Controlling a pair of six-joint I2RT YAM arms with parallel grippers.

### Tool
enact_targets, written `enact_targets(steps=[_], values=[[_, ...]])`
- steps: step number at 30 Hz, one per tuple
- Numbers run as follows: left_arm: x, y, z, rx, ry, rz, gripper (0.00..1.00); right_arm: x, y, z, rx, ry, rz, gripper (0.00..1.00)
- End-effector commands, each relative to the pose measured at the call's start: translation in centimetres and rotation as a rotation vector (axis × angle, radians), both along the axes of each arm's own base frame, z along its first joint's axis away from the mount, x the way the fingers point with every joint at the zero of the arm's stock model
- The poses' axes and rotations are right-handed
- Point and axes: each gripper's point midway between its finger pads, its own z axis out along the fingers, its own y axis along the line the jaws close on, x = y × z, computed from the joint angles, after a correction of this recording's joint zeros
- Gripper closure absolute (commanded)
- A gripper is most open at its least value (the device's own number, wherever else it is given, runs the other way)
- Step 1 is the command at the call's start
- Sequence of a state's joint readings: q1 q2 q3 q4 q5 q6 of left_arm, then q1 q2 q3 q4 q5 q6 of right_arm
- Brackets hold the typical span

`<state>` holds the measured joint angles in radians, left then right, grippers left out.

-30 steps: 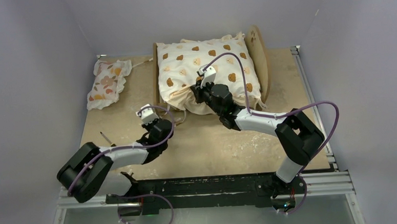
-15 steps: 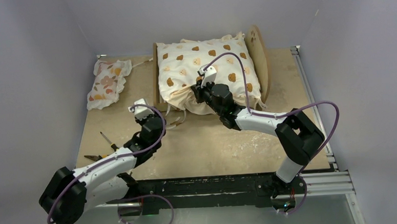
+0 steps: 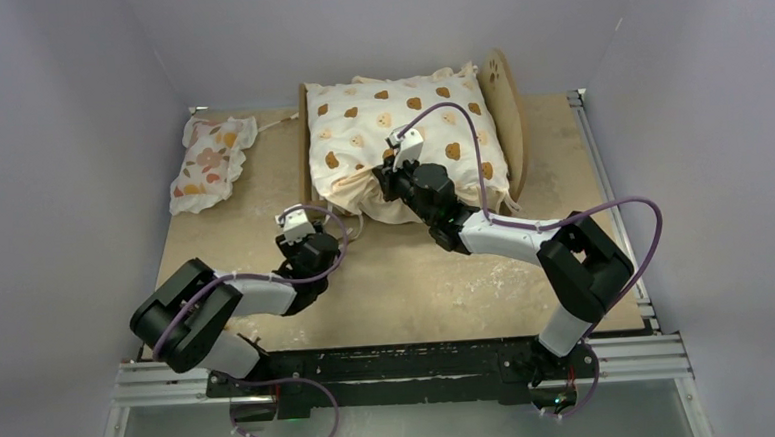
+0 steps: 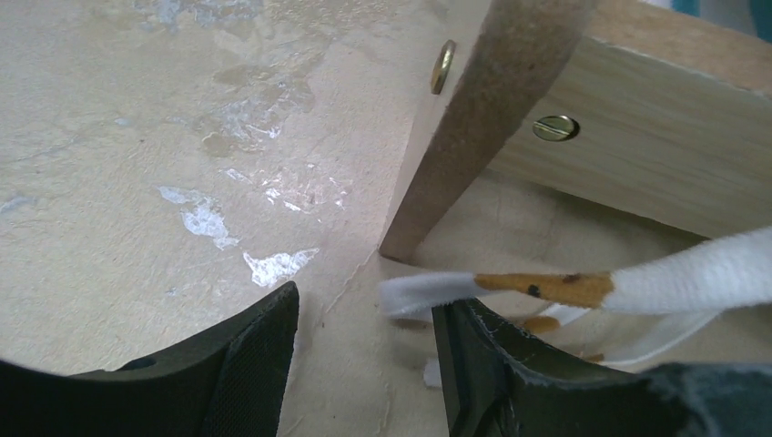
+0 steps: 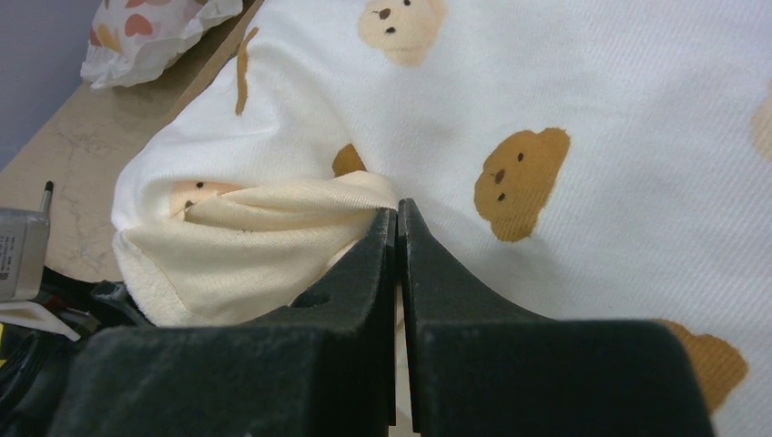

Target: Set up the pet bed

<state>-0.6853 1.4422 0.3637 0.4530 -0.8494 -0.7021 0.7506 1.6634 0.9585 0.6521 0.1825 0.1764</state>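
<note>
Since a second ago, your left gripper point(image 4: 366, 308) is going from closed to a clear gap. Its arm is folding back in after swinging out to the left, ending with the wrist near the near-left corner of the pet bed point(image 3: 502, 92). It is gripping nothing: bare table point(image 4: 137, 137) is showing between the two black fingers point(image 4: 246, 364). A white tie point(image 4: 683, 273) with an orange-brown patch is lying on the table, its end just beside the tip of the finger on the right of the left wrist view. Whether the two are touching, you cannot tell. Just past the fingertips, the bed's end board is standing on the table, with a side rail fixed to it by brass screws.

Your right gripper point(image 5: 398, 214) is not moving. Its fingers are pressing flat together with no gap, and their tips are resting against a cream fold at the near edge of the bear-print cushion point(image 5: 592, 91). Whether any cloth is caught between them is not visible.

Further out, the bed is sitting at the far middle of the table, its paw-print headboard on the right. The cushion is filling the frame and bulging over its near side. A floral pillow point(image 3: 208, 163) is lying at the far left, well apart from the bed.
</note>
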Motion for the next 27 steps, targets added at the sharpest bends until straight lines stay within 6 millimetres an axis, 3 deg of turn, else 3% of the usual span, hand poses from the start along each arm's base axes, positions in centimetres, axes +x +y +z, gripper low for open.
enact_targets(steps=[1, 5, 13, 16, 21, 27], values=[[2.3, -0.8, 1.6, -0.089, -0.128, 0.042, 0.45, 0.3, -0.3, 1.4, 0.039, -0.031, -0.003, 1.0], [3.0, -0.9, 1.2, -0.079, -0.153, 0.055, 0.49, 0.3, -0.3, 1.2, 0.038, -0.027, -0.003, 1.0], [2.7, -0.3, 1.8, -0.073, -0.166, 0.064, 0.92, 0.5, -0.6, 1.1, 0.035, -0.025, -0.01, 1.0], [2.1, 0.1, 2.8, -0.065, -0.151, 0.063, 1.0, 0.6, -0.6, 1.0, 0.035, -0.024, -0.008, 1.0], [1.4, 0.2, 6.1, -0.031, -0.093, 0.037, 1.0, 0.6, -0.8, 1.1, 0.037, -0.026, -0.014, 1.0], [1.7, -0.6, 14.2, -0.01, -0.147, -0.053, 1.0, 0.5, -0.8, 1.3, 0.043, -0.025, -0.009, 1.0]])
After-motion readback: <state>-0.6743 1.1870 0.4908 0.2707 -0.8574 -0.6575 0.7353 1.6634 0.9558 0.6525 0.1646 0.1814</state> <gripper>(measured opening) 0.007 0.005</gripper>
